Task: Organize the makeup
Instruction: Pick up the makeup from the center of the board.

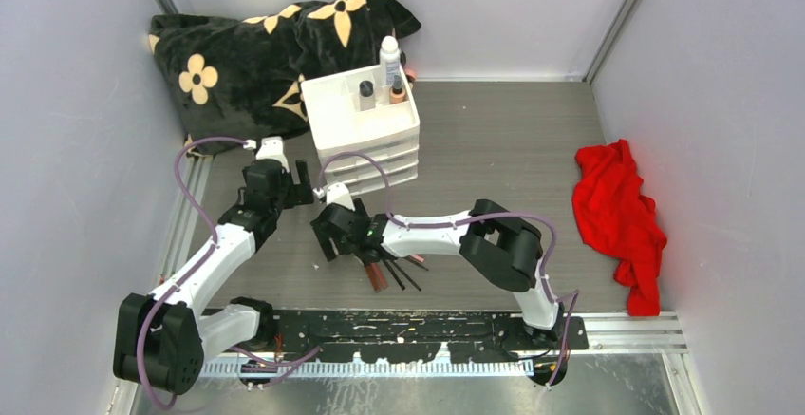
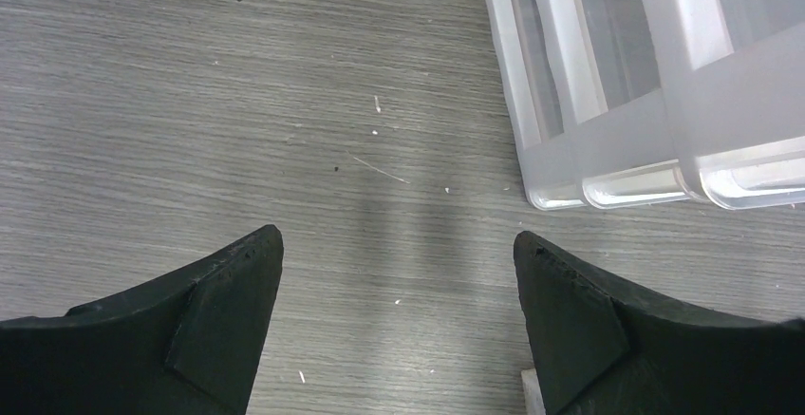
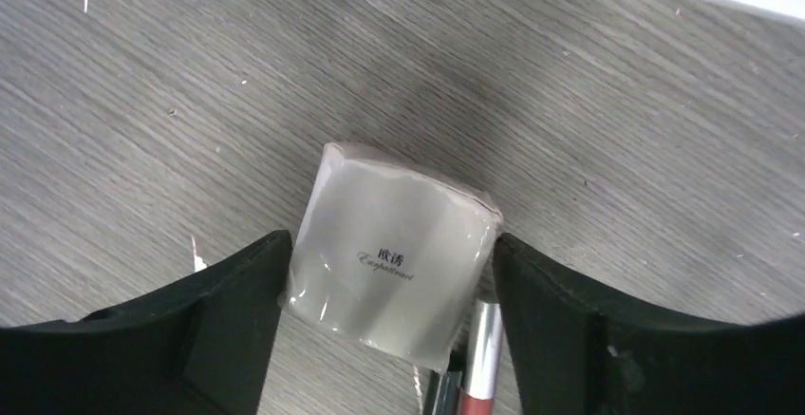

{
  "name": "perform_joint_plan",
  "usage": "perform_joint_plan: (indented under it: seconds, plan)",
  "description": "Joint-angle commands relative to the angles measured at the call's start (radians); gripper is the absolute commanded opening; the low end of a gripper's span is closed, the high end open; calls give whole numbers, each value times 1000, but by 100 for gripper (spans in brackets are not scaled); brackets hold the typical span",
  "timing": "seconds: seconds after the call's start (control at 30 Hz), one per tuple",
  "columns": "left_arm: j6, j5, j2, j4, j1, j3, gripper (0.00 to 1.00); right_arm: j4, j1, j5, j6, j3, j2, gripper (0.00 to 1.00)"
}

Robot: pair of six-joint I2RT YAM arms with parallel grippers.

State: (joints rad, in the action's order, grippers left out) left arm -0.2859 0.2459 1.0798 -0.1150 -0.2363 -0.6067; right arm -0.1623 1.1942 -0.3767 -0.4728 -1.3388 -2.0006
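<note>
Straddling the white square box (image 3: 394, 254), flat on the tabletop (image 3: 142, 102) beside a pink lipstick tube (image 3: 482, 344), with right fingers (image 3: 228, 339) spread wide at its two opposite flanks, clamp not confirmable; nearer than left fingers (image 2: 218, 320), equally spread and empty, parked beside the white drawer unit (image 2: 655, 102).

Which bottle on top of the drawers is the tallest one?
The white bottle at the back. The dark-capped bottle and the tan bottle in front of it are much shorter.
</note>
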Motion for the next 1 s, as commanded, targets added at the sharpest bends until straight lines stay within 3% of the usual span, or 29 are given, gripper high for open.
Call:
perform_joint_plan:
  seconds: [0.0, 0.1, 0.13, 0.43, 0.67, 0.97]
  plan:
    - [-12, -4, -27, 35, -5, 2, 91, 23, 4, -34, -23, -49, -10, 56]
    - [-12, -7, -26, 38, -6, 2, 91, 12, 4, -59, -19, -41, 4, 9]
    - [-12, -7, -25, 40, -5, 2, 91, 2, 4, -72, -18, -40, 10, 2]
    - [-7, 0, -26, 35, -6, 2, 91, -127, 5, -126, 77, -77, 206, 1]
    - [-6, 3, -20, 39, -5, 3, 91, -322, 5, -140, 222, -372, 273, 1]
    - [-2, 1, -20, 39, -5, 4, 91, -265, -32, -225, 369, -641, 189, 1]
